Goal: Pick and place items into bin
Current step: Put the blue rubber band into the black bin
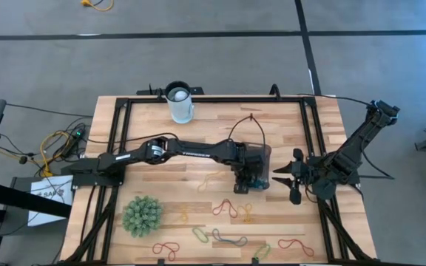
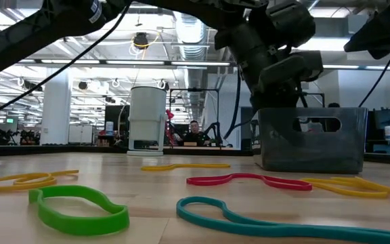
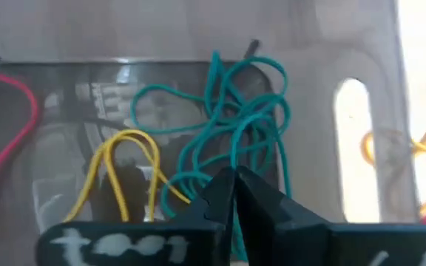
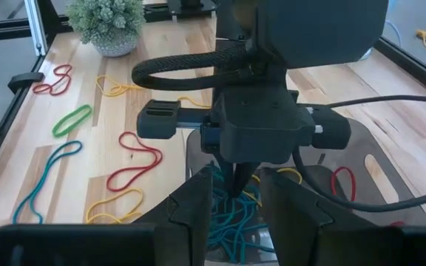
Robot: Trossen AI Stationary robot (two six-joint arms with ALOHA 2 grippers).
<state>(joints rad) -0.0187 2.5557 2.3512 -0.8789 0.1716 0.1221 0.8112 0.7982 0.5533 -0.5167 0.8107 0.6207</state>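
The clear grey-tinted bin (image 1: 263, 154) stands right of the table's middle; the low view shows it too (image 2: 310, 139). My left gripper (image 1: 248, 179) reaches down into it, shut on a teal loop (image 3: 246, 111). A yellow loop (image 3: 124, 170) and a red loop (image 3: 6, 133) lie inside the bin. Several more loops lie flat on the near half of the table, among them a red one (image 1: 224, 209) and a green one (image 2: 80, 207). My right gripper (image 1: 282, 177) hovers open just right of the bin, its fingers slanting down and pointing at it. My left gripper pinches strands of the teal loop (image 3: 214, 164) between its shut fingertips (image 4: 235, 177), coming from above and pointing down into the bin. The loop is slack and tangled around the tips, and its lower coils (image 4: 228, 222) lie in the bin.
A green potted plant (image 1: 141, 216) sits near the table's left near corner. A white cup (image 1: 180, 103) stands at the far edge. Black frame rails (image 1: 117, 140) run along the table's sides. Loose loops (image 1: 246, 214) are scattered between the bin and the near edge.
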